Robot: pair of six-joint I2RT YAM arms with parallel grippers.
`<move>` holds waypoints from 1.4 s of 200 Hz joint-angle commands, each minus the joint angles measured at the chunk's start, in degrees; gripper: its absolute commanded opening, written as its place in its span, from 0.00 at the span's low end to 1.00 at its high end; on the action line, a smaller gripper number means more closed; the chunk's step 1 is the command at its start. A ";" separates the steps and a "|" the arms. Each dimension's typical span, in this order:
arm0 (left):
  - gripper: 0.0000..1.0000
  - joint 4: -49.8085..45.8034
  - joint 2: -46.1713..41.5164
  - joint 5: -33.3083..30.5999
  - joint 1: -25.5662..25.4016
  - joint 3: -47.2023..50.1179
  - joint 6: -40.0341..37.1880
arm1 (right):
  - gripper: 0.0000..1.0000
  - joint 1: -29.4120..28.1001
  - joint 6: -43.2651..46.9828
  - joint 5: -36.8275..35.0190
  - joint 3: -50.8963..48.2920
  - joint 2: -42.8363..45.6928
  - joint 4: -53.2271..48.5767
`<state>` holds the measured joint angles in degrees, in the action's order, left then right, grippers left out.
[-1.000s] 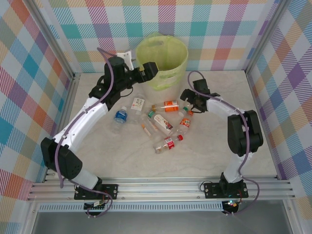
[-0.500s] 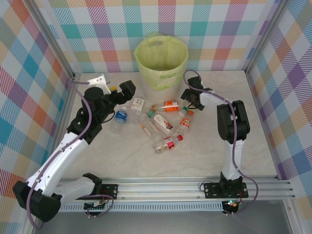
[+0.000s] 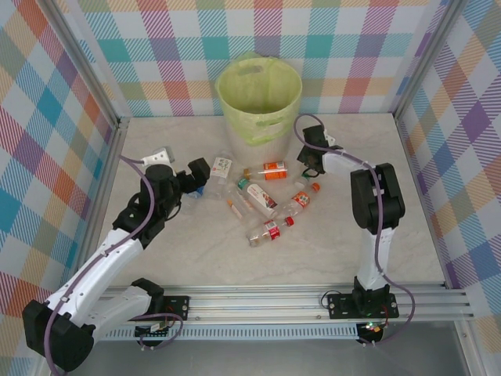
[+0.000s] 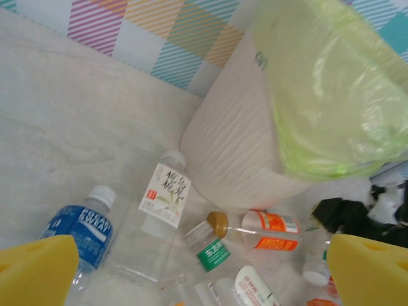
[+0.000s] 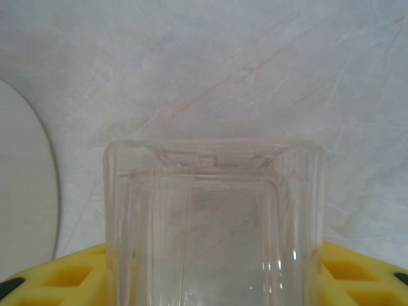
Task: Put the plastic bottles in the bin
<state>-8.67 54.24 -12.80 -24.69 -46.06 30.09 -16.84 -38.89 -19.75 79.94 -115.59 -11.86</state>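
The bin (image 3: 258, 98), cream-white with a yellow-green bag (image 4: 331, 89), stands at the back of the table. Several plastic bottles lie in front of it: white-labelled (image 3: 221, 167), orange-labelled (image 3: 271, 168), white-and-red (image 3: 262, 200) and red-labelled (image 3: 270, 231). My left gripper (image 3: 196, 176) hovers open over the left end of the pile. In its wrist view its yellow pads (image 4: 32, 271) flank a blue-labelled bottle (image 4: 80, 229), a white-labelled one (image 4: 162, 204) and a green-labelled one (image 4: 213, 248). My right gripper (image 3: 308, 164), right of the bin, is shut on a clear square-bottomed bottle (image 5: 213, 217).
Metal frame posts and checked walls close the table on three sides. The bin's wall (image 4: 236, 153) rises just behind the bottles. Bare tabletop (image 3: 337, 243) lies in front of the pile and to its right. A red-capped bottle (image 3: 301, 200) lies near the right arm.
My left arm has swung back from the bin's rim and come down to the left of the pile, still open. My right gripper has closed on the clear bottle.
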 commanded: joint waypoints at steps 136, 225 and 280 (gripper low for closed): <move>1.00 4.53 1.14 -2.26 2.35 5.90 5.97 | 0.51 0.22 19.54 31.96 12.00 24.10 15.10; 1.00 7.07 0.21 3.04 4.11 8.66 7.79 | 0.53 -1.86 18.91 35.03 36.60 3.14 13.75; 1.00 6.90 -0.16 5.74 4.74 9.24 8.36 | 0.62 -1.92 18.98 34.59 47.85 -4.17 2.89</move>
<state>-3.84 54.89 -9.10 -20.75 -37.23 37.76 -18.41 -20.32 14.79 122.69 -117.93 -4.03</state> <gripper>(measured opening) 0.999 0.594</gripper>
